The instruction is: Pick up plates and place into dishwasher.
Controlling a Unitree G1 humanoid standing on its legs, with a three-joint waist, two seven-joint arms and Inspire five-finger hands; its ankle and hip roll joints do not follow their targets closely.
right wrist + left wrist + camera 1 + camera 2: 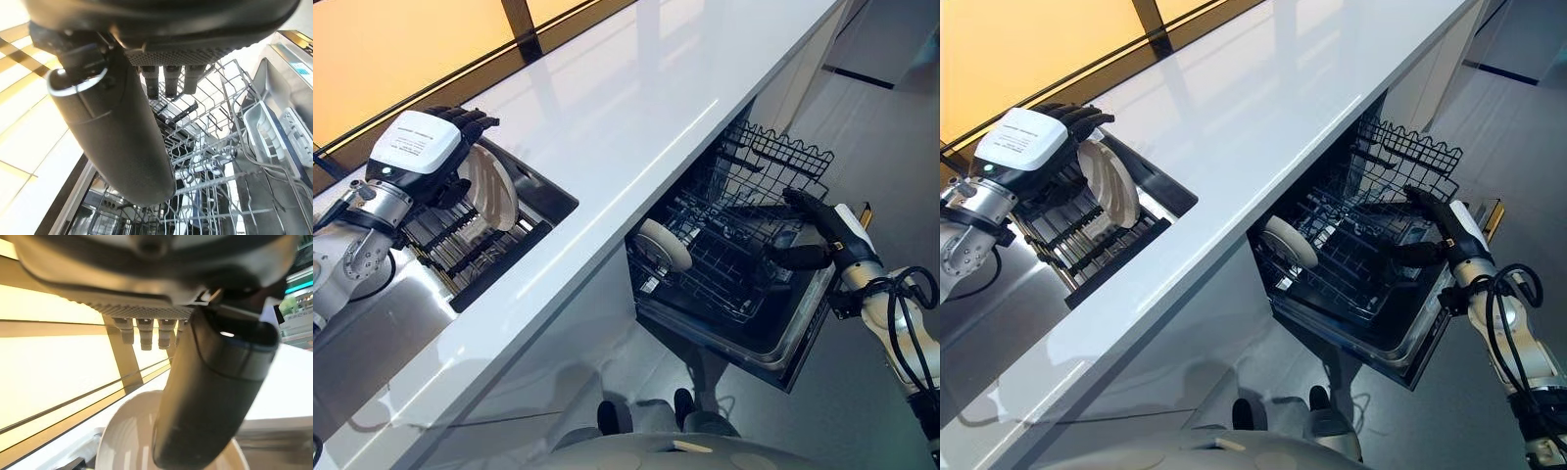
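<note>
White-backed left hand (426, 147) holds its open fingers at the rim of a cream plate (491, 186) standing upright in the sink's dish rack (475, 250).
Right hand (822, 230), fingers straight, hovers above the open dishwasher's wire basket (744, 245); another plate (663, 244) stands at the basket's far end from it.

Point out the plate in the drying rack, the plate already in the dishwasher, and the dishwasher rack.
plate in the drying rack (495, 186), left eye view, ribbed face
plate in the dishwasher (664, 244), left eye view, upper face
dishwasher rack (781, 149), left eye view, far wire edge
</note>
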